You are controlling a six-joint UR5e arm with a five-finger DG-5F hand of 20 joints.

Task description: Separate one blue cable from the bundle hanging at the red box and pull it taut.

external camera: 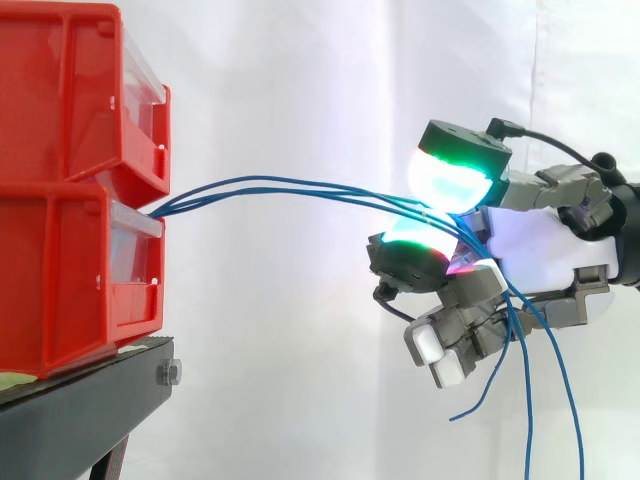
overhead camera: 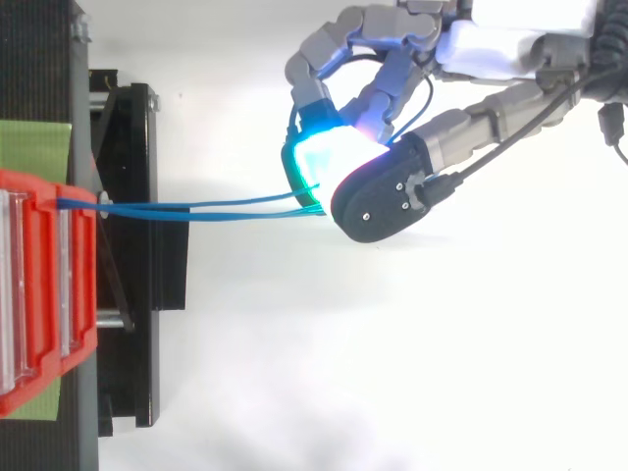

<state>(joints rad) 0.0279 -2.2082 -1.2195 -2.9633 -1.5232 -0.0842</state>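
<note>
Side view. Found two red bins [external camera: 70,190] stacked on a black stand [external camera: 80,400] at left. Noted blue cables [external camera: 280,192] leaving at the seam between upper and lower bin and running right, clear of the stand, to the hand [external camera: 545,250]. Found the hand clenched on the cables, pinching them between glowing fingertips [external camera: 450,175]. Counted about three strands entering the pinch, with loose tails hanging below it. Judged separation not done: appears to hold several strands, not one. Judged tension partial: bowed gently along the span, not straight. Left to do: isolate a single strand, then draw it away from the bins until straight.

Top view. Saw the same strands lying close together and nearly parallel from the bin front to the fingertips, spreading slightly toward the pinch. Inspected the bins: clear front panels, contents not discernible. Could not tell whether the cables start inside the lower bin or merely at the seam.
</note>
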